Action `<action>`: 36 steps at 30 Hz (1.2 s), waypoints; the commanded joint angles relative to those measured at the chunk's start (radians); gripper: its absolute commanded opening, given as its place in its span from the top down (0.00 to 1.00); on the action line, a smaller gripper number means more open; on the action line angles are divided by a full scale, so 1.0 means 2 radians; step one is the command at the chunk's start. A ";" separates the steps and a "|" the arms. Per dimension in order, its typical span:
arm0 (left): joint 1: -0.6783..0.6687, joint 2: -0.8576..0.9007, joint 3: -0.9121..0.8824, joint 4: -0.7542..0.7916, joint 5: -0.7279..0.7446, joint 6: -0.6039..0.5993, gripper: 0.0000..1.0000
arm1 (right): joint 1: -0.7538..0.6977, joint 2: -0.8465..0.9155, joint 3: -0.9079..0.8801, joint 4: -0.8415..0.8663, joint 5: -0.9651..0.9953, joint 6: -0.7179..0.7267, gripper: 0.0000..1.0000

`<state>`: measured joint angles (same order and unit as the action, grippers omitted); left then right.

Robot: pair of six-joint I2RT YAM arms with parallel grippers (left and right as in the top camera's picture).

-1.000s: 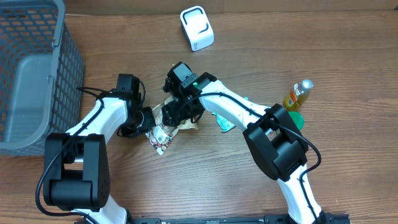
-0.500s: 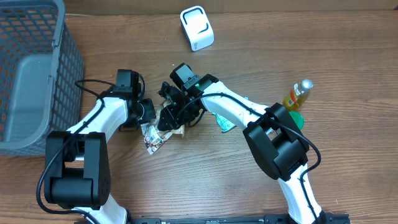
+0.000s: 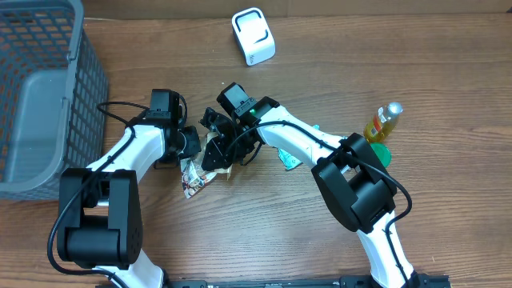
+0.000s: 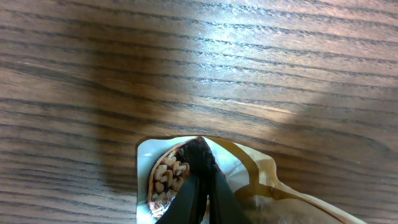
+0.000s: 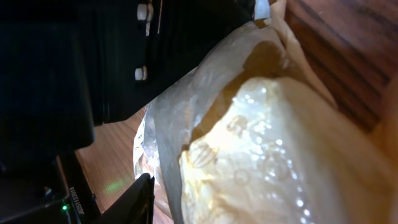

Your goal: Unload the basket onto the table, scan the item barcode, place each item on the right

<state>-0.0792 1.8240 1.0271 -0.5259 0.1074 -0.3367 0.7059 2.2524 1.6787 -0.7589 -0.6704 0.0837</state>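
Claws at the snack packet (image 3: 194, 178)
Your left claw (image 4: 200, 163) pinches it; your right claw (image 3: 214, 149) is partly open against it; print unreadable.

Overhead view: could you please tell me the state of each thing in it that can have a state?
Snack bag: crumpled, pinched at one edge.
Left gripper: shut on the snack bag.
Right gripper: against the bag; it is partly open.
Orange bottle: standing, cap on.
White scanner: on the table, untouched.
Gray basket: upright, open top.
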 commanded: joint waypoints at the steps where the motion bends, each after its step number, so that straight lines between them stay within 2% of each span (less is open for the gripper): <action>1: -0.007 0.030 -0.015 -0.006 -0.001 0.010 0.96 | 0.003 -0.008 -0.003 0.003 -0.027 -0.003 0.96; 7: -0.006 0.030 -0.009 -0.012 -0.003 0.023 0.96 | 0.003 -0.008 -0.003 0.000 -0.032 -0.008 0.96; 11: 0.001 0.025 0.024 -0.045 -0.003 0.023 0.96 | 0.003 -0.008 -0.003 -0.003 -0.033 -0.020 0.96; 15: 0.022 0.011 0.088 -0.098 -0.004 0.022 0.96 | 0.003 -0.008 -0.003 -0.003 -0.033 -0.020 0.96; 18: 0.054 -0.001 0.171 -0.156 -0.003 0.011 0.95 | 0.003 -0.008 -0.003 -0.003 -0.032 -0.020 0.96; 20: 0.071 -0.001 0.206 -0.181 -0.003 0.011 0.71 | 0.003 -0.008 -0.003 -0.003 -0.033 -0.020 0.96; 22: 0.084 -0.001 0.224 -0.195 -0.003 0.011 0.35 | 0.003 -0.008 -0.003 -0.003 -0.033 -0.020 0.96; 23: 0.088 -0.001 0.228 -0.197 -0.003 0.011 0.04 | 0.003 -0.008 -0.003 -0.003 -0.033 -0.020 0.96; 24: 0.092 -0.001 0.228 -0.196 -0.003 0.011 0.01 | 0.003 -0.008 -0.003 -0.003 -0.033 -0.020 0.96; 36: 0.095 0.000 0.227 -0.200 -0.003 0.011 0.00 | 0.003 -0.008 -0.003 -0.005 -0.032 -0.021 0.96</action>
<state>0.1112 1.8412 1.4708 -0.9245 0.1009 -0.3134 0.7074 2.2524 1.6787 -0.7715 -0.7105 0.0521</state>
